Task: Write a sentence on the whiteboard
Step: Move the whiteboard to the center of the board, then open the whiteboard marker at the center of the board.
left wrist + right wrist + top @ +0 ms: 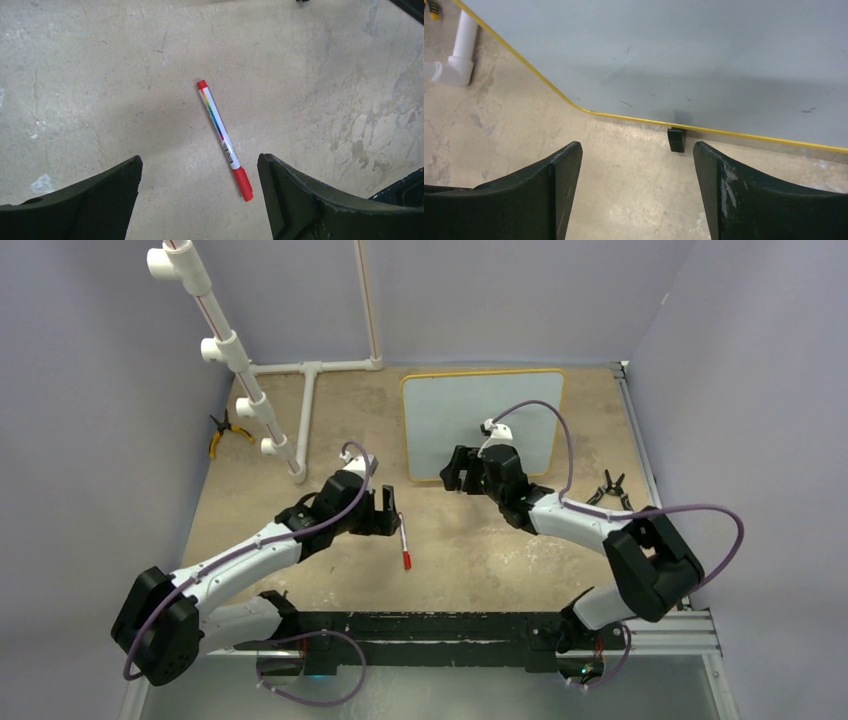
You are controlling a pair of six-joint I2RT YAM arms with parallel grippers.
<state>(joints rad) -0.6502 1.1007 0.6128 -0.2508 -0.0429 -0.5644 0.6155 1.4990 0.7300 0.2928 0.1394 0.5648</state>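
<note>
- Seen from above, the whiteboard [480,410] lies flat at the 12 o'clock end of the tabletop [470,560]. It is a pale panel in a thin yellow frame.
- I see no sentence on it. The right wrist view shows only a few tiny dark specks on the surface, and one small black foot [676,139] under the near edge.
- The marker [223,140] lies loose on the tabletop, toward 7 o'clock from the centre and well apart from the board. It has a white barrel with a rainbow stripe, and its long red cap points to about 6 o'clock.
- My left gripper [393,512] hovers just above the marker at its 12 o'clock end. The jaws are spread wide and hold nothing.
- My right gripper [458,478] hangs over the board's near edge, at the board's 7 o'clock corner. Its jaws are also spread, with nothing between them.
- Yellow-handled pliers [222,432] lie at 10 o'clock, a white pipe frame [300,370] stands at 11 o'clock, and a pair of black-handled pliers [610,488] sits at 3 o'clock.
- I judge that the writing has not begun and that picking up the marker is the step in hand.
- Next I would lower the left gripper so its jaws straddle the barrel crosswise, then close them. The cap looks on, so it must come off before the tip meets the board.
</note>
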